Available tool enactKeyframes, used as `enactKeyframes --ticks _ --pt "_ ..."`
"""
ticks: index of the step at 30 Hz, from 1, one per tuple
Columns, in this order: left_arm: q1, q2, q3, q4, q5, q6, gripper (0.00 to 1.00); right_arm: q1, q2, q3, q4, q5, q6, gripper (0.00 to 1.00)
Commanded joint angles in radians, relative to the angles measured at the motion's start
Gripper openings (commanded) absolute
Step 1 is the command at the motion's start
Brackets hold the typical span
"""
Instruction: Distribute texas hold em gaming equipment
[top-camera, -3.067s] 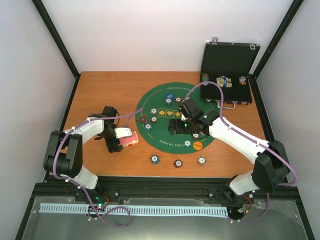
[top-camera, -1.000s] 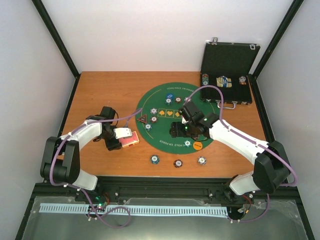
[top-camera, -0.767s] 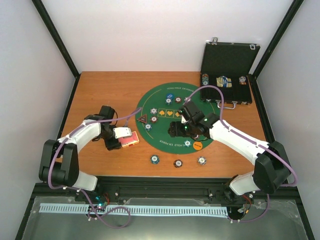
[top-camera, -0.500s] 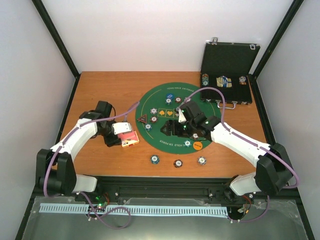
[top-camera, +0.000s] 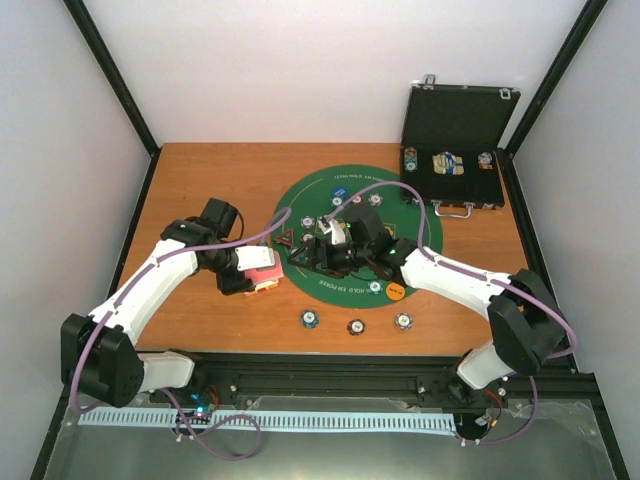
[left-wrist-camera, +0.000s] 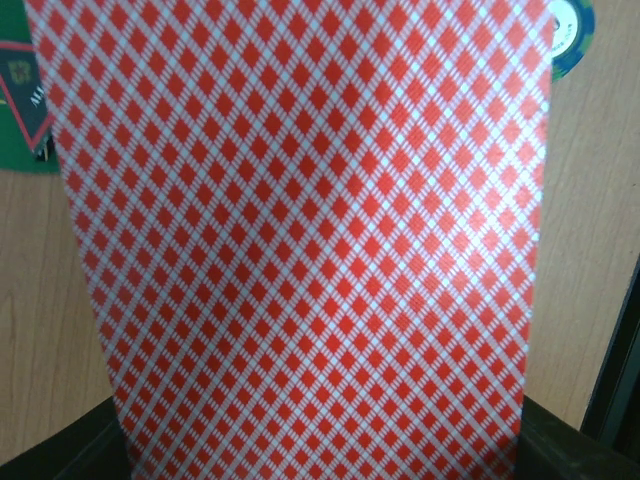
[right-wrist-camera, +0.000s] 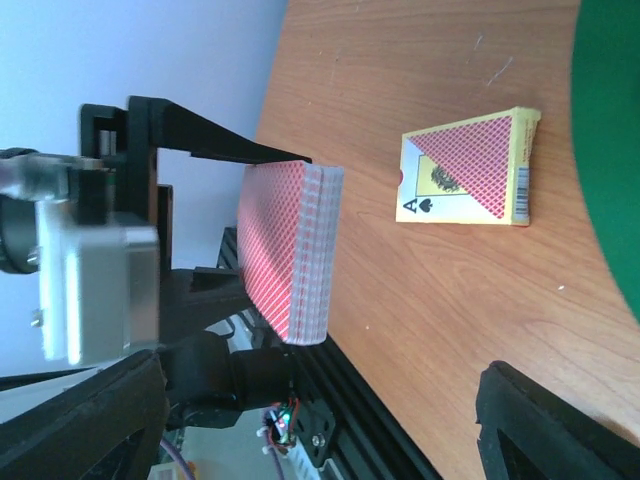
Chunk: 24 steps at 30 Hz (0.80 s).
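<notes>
Beside mat's (top-camera: 420, 228) left edge, we are clamping deck (left-wrist-camera: 300, 240) in left gripper (top-camera: 254, 275), edge facing right gripper (top-camera: 303, 255); we are holding that one spread, empty, near deck, likely ready for dealing.

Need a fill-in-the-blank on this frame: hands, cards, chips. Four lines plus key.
1. The left hand is shut on a deck of ____-backed cards.
2. The right hand is ____ and holds nothing.
3. The card box lying on the wood shows the ace of ____.
4. ____ chips lie on bare wood just off the near edge of the green mat.

Missing words: red; open; spades; Three
</notes>
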Motion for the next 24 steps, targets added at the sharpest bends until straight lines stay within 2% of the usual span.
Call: enactKeyframes --ticks 1,11,24 --pt "-0.028 -0.033 0.068 -0.042 0.014 -0.026 0.06 0.021 0.027 0.024 0.109 -0.052 0.053 0.83" --pt "-0.031 -0.044 0.108 -0.078 0.032 -0.020 0.06 0.043 0.072 0.004 0.220 -0.092 0.122 0.76" --pt "-0.031 -0.058 0.103 -0.087 0.035 -0.016 0.06 0.068 0.173 0.065 0.282 -0.112 0.172 0.71"
